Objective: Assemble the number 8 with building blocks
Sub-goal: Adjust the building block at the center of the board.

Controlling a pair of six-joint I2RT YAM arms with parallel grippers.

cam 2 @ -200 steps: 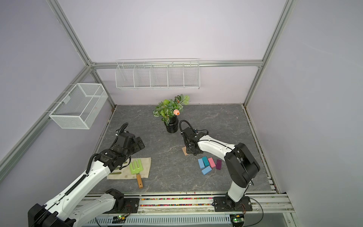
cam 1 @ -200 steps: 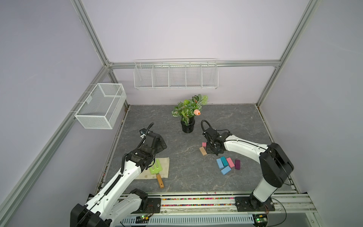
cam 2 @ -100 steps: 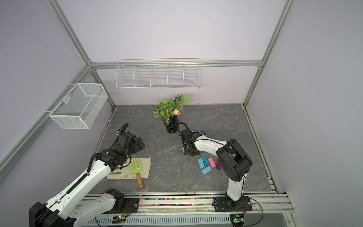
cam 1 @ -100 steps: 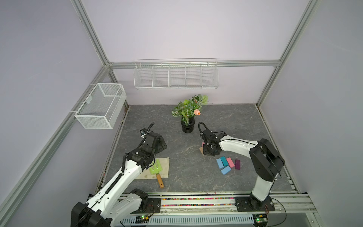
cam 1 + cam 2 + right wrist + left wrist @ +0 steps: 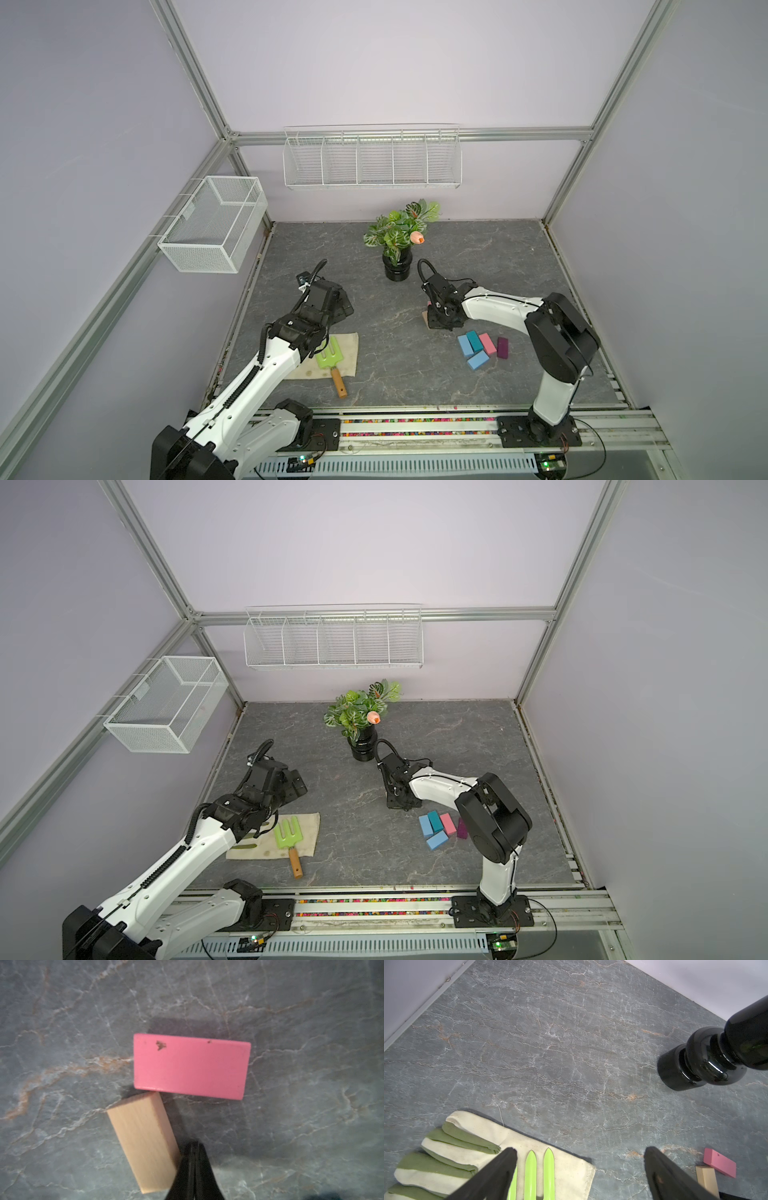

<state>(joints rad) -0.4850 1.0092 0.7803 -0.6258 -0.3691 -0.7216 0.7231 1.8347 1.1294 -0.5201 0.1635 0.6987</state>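
- Right gripper (image 5: 194, 1145): jaws pressing fully together, gripping nothing. The tips are sitting at the lower centre of the right wrist view, touching the long side of the tan block (image 5: 143, 1142) near its lower end.
- Tan block: lying flat and skewed, its upper corner meeting the lower left edge of the pink block (image 5: 191, 1066).
- Change: over the last second the right arm has been folding its elbow inward, with the closed tips creeping leftward in both top views. Any shift of the block itself is too small to tell.
- Meaning, as judged: the tips are nudging, not picking. The first corner of the number 8 is being squared and is not yet at a right angle.
- Five loose blocks (image 5: 478, 349): waiting in a cluster at the lower right of both top views.
- Left gripper (image 5: 580, 1150): jaws standing wide apart, empty, hovering over the garden fork (image 5: 330, 353).
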